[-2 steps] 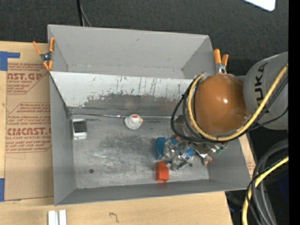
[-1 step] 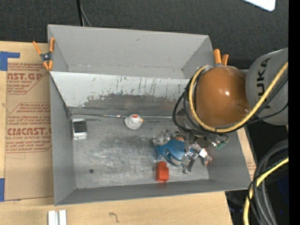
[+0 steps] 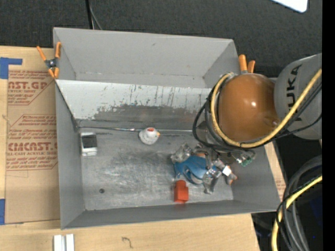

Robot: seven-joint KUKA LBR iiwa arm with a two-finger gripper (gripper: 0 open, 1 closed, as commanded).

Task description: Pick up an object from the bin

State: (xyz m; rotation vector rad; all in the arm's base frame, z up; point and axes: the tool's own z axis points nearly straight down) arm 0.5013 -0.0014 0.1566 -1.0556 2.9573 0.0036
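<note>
Hanging low over the right near part of the bin: gripper, under the arm's orange cover; how wide it stands, and whether it has hold of anything, cannot be told.
Blue item: at the gripper, right of centre, near side.
Red block: just nearer, by the near wall.
Clear piece: just beyond the blue item.
White round item: centre, far side.
Grey box: far left, well apart.
</note>
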